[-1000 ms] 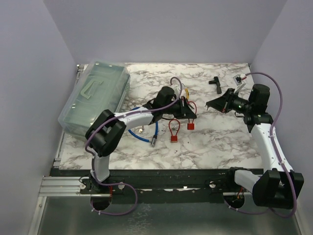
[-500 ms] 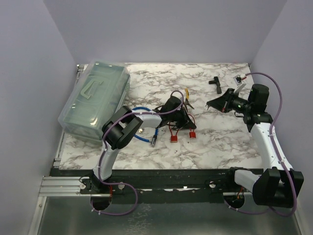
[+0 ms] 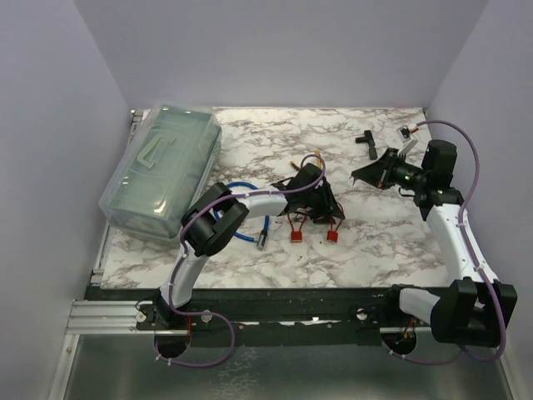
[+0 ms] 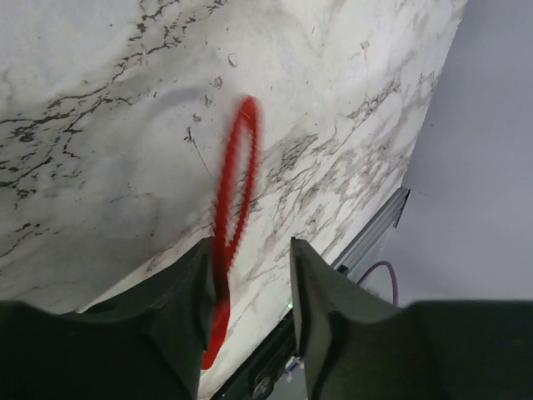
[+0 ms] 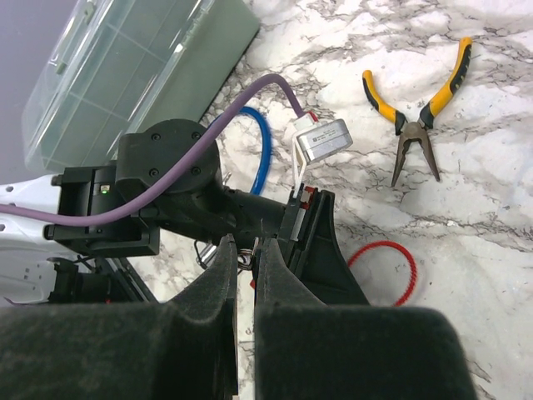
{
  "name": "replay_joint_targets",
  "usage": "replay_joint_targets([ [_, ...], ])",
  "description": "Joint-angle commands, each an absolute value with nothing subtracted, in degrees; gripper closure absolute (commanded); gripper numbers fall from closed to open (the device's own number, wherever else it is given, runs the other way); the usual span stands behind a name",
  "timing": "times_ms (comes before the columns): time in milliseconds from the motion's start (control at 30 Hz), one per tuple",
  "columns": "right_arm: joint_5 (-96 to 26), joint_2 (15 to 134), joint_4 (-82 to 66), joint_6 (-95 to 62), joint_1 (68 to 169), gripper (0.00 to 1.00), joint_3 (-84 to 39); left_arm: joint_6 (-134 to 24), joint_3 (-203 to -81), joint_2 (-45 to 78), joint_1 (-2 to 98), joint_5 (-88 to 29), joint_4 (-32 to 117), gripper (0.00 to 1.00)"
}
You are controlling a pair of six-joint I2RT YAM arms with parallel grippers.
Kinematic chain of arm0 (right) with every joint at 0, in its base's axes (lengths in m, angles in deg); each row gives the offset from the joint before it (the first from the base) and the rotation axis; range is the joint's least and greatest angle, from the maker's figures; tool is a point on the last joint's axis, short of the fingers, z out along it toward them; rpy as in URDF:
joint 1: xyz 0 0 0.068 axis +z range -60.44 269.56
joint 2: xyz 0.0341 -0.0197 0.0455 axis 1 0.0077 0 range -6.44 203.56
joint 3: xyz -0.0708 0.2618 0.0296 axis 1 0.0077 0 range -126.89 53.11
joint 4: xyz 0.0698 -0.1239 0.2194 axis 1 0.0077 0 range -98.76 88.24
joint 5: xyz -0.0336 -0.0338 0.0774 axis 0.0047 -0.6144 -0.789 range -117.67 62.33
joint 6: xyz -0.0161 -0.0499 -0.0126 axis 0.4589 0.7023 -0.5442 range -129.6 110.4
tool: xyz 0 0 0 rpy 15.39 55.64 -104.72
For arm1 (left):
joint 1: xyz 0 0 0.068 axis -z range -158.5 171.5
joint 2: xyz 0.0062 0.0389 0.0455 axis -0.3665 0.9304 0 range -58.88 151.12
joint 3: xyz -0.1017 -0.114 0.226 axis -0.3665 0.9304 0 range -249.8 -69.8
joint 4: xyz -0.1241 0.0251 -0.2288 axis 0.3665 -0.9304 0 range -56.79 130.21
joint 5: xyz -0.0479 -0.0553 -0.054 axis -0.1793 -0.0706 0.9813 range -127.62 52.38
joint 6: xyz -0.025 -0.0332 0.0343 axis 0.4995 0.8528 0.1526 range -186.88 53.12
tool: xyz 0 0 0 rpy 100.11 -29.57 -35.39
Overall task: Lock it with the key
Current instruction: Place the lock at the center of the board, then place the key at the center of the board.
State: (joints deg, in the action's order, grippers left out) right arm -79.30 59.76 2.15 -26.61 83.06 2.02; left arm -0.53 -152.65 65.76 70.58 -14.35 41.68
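Padlock (image 3: 332, 236) lies mid-surface, its red cable loop (image 4: 236, 175) running lengthwise between the part-open left fingers (image 4: 325, 308), apparently unpinched; the right fingers (image 5: 279, 287), closed, hover well apart toward the right edge.

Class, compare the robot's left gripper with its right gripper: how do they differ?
The left gripper has its fingers apart; the right gripper has them almost touching. A red cable loop runs between the left gripper's fingers; whether the right gripper holds anything is unclear. The left gripper sits at the middle of the table, the right gripper nearer its right edge. Both have dark fingers.
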Motion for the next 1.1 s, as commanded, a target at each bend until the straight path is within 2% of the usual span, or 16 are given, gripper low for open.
replay_joint_targets([
  [0, -78.3, 60.3, 3.6, -25.4, 82.7, 1.0, -0.3, -2.7, -154.7, 64.6, 71.1, -18.8, 35.9, 0.5],
  [67, -78.5, 60.6, 3.5, -25.4, 82.7, 1.0, -0.4, -3.1, -154.7, 63.6, 71.1, -20.3, 34.5, 0.42],
  [200, -78.7, 61.2, 3.5, -25.0, 82.8, 1.0, -0.8, -4.6, -154.5, 61.2, 71.2, -23.6, 32.1, 0.38],
  [367, -78.9, 61.6, 4.0, -23.6, 82.7, 1.0, -1.3, -7.7, -154.7, 58.0, 71.2, -24.9, 31.4, 0.27],
  [567, -79.7, 61.9, 5.1, -19.9, 82.7, 1.0, -0.6, -15.2, -155.9, 52.8, 71.1, -22.9, 31.8, 0.02],
  [867, -81.2, 67.4, 10.4, -15.5, 84.1, 1.0, -0.1, -31.5, -150.0, 38.4, 67.4, -17.9, 32.2, 0.01],
  [1067, -78.1, 74.6, 17.0, -7.4, 89.1, 1.0, -2.1, -42.2, -146.0, 28.5, 56.6, -14.9, 30.8, 0.01],
])
